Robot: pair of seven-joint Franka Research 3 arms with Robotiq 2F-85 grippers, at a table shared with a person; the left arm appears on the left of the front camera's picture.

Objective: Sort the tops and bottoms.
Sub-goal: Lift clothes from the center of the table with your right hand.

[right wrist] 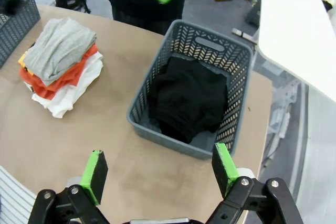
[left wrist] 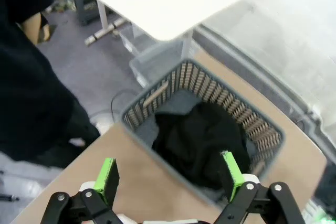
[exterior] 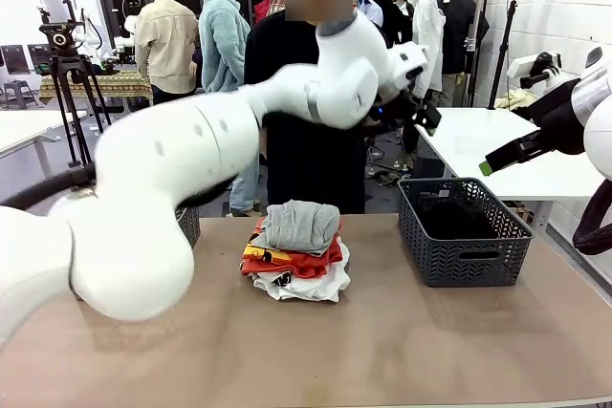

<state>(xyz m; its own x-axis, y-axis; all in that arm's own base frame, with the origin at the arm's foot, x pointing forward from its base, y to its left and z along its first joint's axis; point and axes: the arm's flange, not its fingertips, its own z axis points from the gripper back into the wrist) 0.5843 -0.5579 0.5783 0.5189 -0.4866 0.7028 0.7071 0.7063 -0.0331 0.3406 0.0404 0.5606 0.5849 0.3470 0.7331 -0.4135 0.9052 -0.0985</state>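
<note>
Black bottoms (right wrist: pixel 188 100) lie in the right basket (right wrist: pixel 210 43). The tops (right wrist: pixel 60 64) sit stacked mid-table, unsorted. Left gripper (left wrist: pixel 169 177) hangs over that basket, right gripper (right wrist: pixel 160 171) nearer, both spread and empty.

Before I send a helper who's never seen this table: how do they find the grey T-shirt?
On the brown table, left of the dark grey lattice basket, stands a pile of T-shirts. The grey T-shirt tops it, above orange-red and white ones.
</note>
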